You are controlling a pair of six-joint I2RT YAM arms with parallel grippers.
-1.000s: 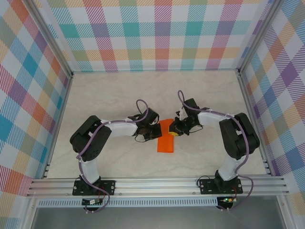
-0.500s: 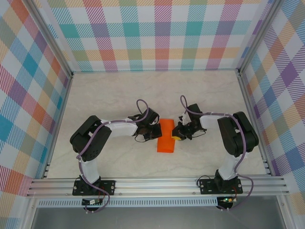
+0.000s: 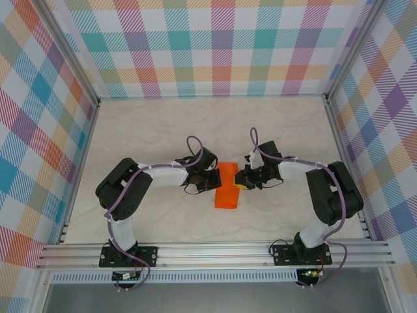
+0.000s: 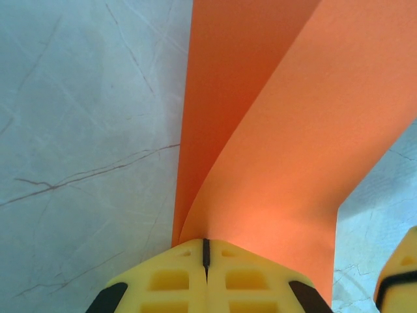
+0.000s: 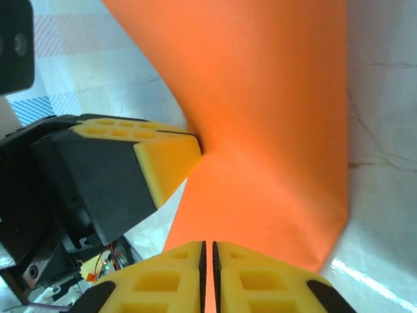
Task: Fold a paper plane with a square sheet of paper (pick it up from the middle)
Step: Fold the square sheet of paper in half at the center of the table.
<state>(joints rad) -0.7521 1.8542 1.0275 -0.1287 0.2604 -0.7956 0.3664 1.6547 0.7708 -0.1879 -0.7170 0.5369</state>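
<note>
The orange sheet of paper [image 3: 227,188] lies folded into a narrow strip in the middle of the table, one layer curling upward. My left gripper [image 3: 214,180] is shut on its left edge; in the left wrist view the yellow jaws [image 4: 206,245] meet where the raised flap [image 4: 293,130] starts. My right gripper [image 3: 240,182] hovers at the strip's right edge. In the right wrist view its jaws [image 5: 208,249] stand almost together, with the orange paper [image 5: 273,98] showing through the thin gap. The left gripper's fingertip [image 5: 166,153] touches the paper opposite.
The pale marble-patterned tabletop [image 3: 150,124] is ringed by checked walls and aluminium posts [image 3: 339,124]. A metal rail [image 3: 215,251] with both arm bases runs along the near edge. The right gripper's yellow fingertip [image 4: 397,274] shows at the lower right of the left wrist view.
The right arm's forearm and elbow have swung outward to the right while its gripper stayed at the paper's right edge. The left arm and the paper have not visibly moved.
</note>
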